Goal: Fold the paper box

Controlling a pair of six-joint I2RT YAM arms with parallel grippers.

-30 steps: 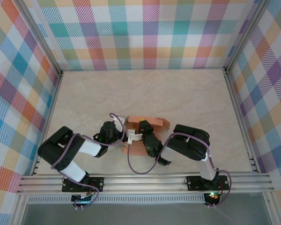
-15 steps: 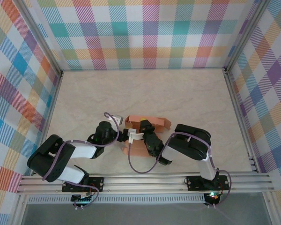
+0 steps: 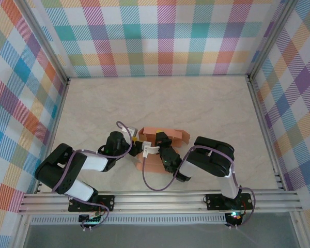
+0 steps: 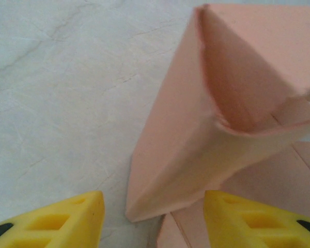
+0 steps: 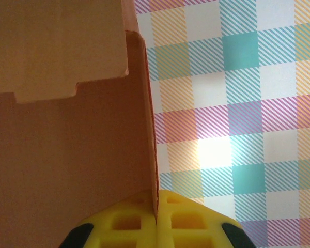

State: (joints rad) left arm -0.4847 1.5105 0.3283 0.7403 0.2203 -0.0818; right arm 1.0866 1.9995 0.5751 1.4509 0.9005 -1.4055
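The pale marble-look table point(image 3: 206, 108) carries the paper box point(image 3: 175, 135) in its near half, toward 6 o'clock from the centre and between the two arms. In the top view its long raised part seems to run from about 9 o'clock to 3 o'clock, with the flat panels toward 6 o'clock. I judge the folding partly done. Some panels stand up and one creased flap rises in a peak in the left wrist view, but other panels lie flat on the table and no closed box is formed yet. The right gripper point(image 5: 156, 217) is clenched on the edge of an upright card wall, whose notched tab shows at 11 o'clock in its view. The left gripper point(image 4: 154, 219) stands released, jaws apart, with the flap's lower corner between them.
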